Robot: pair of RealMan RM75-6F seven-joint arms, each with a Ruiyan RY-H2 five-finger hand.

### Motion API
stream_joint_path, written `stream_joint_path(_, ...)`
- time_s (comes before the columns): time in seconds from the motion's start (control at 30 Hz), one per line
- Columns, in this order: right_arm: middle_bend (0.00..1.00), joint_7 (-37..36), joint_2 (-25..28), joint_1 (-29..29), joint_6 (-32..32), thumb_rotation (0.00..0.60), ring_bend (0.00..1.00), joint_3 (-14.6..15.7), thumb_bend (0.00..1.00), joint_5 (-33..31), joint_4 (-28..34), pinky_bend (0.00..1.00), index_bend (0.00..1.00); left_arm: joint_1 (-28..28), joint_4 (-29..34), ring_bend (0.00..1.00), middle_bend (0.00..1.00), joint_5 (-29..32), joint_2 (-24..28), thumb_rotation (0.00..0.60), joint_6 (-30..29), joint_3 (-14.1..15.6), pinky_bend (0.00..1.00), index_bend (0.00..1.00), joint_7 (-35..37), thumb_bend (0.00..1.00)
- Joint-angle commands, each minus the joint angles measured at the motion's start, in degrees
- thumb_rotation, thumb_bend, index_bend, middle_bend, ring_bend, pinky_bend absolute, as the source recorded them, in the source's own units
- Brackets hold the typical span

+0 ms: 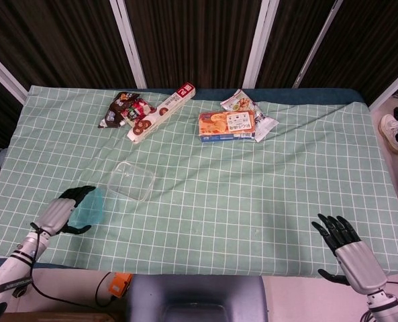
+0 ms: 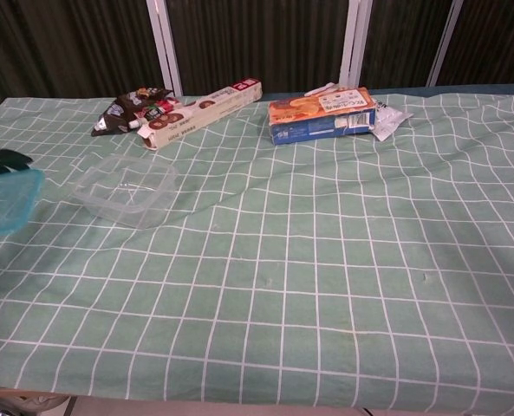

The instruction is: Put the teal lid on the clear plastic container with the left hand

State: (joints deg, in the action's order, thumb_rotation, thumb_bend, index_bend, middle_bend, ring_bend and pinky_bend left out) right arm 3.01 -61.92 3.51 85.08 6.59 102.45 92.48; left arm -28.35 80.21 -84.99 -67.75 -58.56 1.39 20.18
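In the head view the left robot hand (image 1: 60, 213) sits at the near left of the table (image 1: 252, 181), its dark fingers wrapped around the teal lid (image 1: 89, 206), which it holds lifted and tilted rather than flat on the checked cloth. The clear plastic container (image 1: 132, 181) lies just to the right of the lid and a little farther back, close to it but apart from both lid and fingers. This view alone shows the right robot hand (image 1: 346, 249), at the near right edge of the table well away from everything, fingers spread and holding nothing; its forearm is cut off by the bottom edge. Along the far side lie a dark snack bag (image 1: 123, 109), a long narrow box (image 1: 161, 111), an orange biscuit box (image 1: 226, 125) and a pale packet (image 1: 248, 111) behind and to the right of it. In the chest view the lid (image 2: 5, 203) shows only partly, cut off by the left edge, with dark fingertips (image 2: 2, 159) of the left robot hand over its top; the rest of that hand is out of frame, so the grip is hard to make out here. The container (image 2: 124, 191) rests open side up to the right of the lid, its clear walls faint against the cloth. The snack bag (image 2: 131, 108), long box (image 2: 203, 107), biscuit box (image 2: 322, 115) and packet (image 2: 389, 117) line the far edge, seen from lower down.
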Motion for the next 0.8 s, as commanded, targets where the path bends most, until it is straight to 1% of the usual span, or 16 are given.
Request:
stream_joint_path(0.03, 0.11, 0.37, -0.13, 0.06, -0.25, 0.600, 0.00, -0.03, 0.19, -0.10, 0.07, 0.00, 0.04, 0.85, 5.75, 0.69, 0.50, -2.87, 6.37, 0.600, -4.82, -1.12, 0.76, 0.00, -0.11, 0.23)
stream_joint_path(0.1, 0.11, 0.79, -0.25, 0.16, -0.61, 0.600, 0.00, -0.11, 0.19, -0.35, 0.26, 0.00, 0.04, -0.25, 5.85, 0.68, 0.50, -3.90, 7.05, 0.600, -5.73, -2.47, 0.75, 0.00, 0.67, 0.23)
stream_joint_path(0.17, 0.11, 1.21, -0.35, 0.22, -0.90, 0.600, 0.00, -0.20, 0.19, -0.60, 0.41, 0.00, 0.04, -2.22, 4.46, 0.67, 0.50, -5.73, 6.46, 0.600, -5.72, -3.62, 0.73, 0.00, 2.57, 0.24)
stream_joint_path(0.3, 0.11, 1.58, -0.43, 0.32, -1.26, 0.600, 0.00, -0.45, 0.19, -1.20, 0.62, 0.00, 0.04, -6.64, -0.58, 0.64, 0.50, -9.46, 3.91, 0.600, -3.82, -4.48, 0.66, 0.00, 4.21, 0.25)
stream_joint_path(0.43, 0.11, 1.41, -0.38, 0.52, -1.67, 0.600, 0.00, -0.75, 0.19, -1.92, 0.78, 0.00, 0.04, -10.38, -3.89, 0.59, 0.49, -10.85, 0.65, 0.600, -1.52, -5.10, 0.61, 0.00, 5.41, 0.25)
stream_joint_path(0.6, 0.11, 1.65, -0.33, 1.07, -2.97, 0.600, 0.00, -1.19, 0.19, -3.15, 1.25, 0.00, 0.04, -14.39, -9.33, 0.55, 0.47, -12.26, -3.84, 0.600, 1.17, -4.87, 0.56, 0.00, 6.43, 0.25)
stream_joint_path(0.8, 0.11, 1.62, -0.21, 1.28, -3.41, 0.600, 0.00, -1.39, 0.18, -3.72, 1.52, 0.00, 0.04, -16.06, -11.86, 0.54, 0.46, -13.02, -5.71, 0.600, 2.24, -4.23, 0.53, 0.00, 6.80, 0.25)
